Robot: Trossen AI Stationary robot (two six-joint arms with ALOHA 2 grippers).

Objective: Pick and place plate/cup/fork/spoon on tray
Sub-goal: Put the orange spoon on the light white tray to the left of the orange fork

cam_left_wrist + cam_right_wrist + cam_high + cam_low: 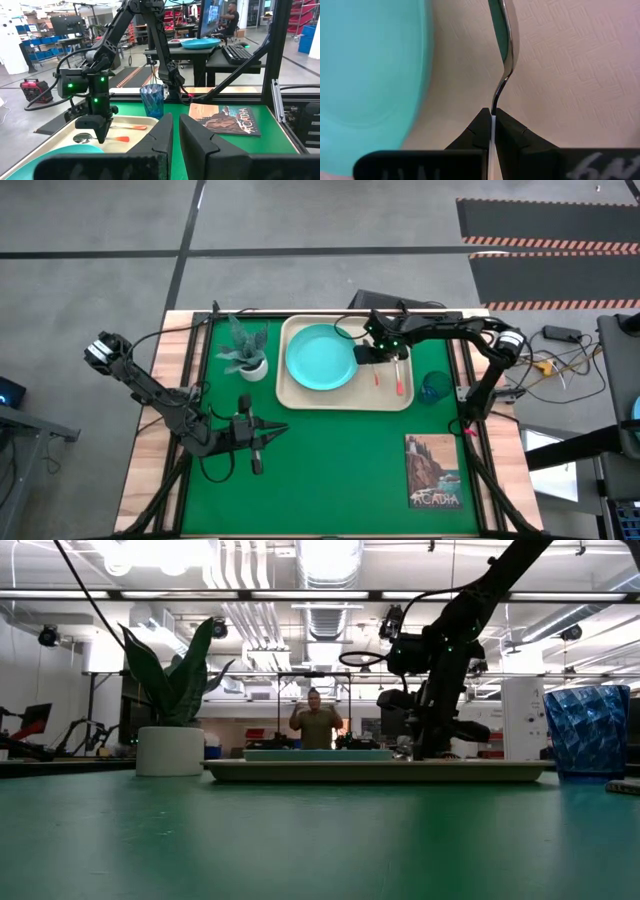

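**Spotter:** Walk me through it, biggest first.

**Operator:** The tray (340, 401) sits mid-table, and the plate (320, 358) is already in its left half. It's light, stiff plastic and I'm leaving it alone.

**Spotter:** The cup?

**Operator:** The cup (435, 386) is off the tray, standing on the green mat just beside the tray's right edge. I reckon it's thin, light and tippy, so I'd grip it across the rim wall, gently.

**Spotter:** And your right claw?

**Operator:** The right gripper (492, 114) is low over the tray, just right of the plate. Its fingers are pressed together on the thin metal neck of the spoon (504, 50). The steel is stiff but slick and could swivel in that pinch, and the handle would give more bite. I can't tell whether the spoon is resting on the tray.

**Spotter:** Anything in the way?

**Operator:** The fork (397, 383) lies on the tray close alongside. The plant (246, 352) is left of the tray and the picture book (434, 472) is near the front, both well clear. The left gripper (262, 435) waits at the front, fingers nearly together and empty.
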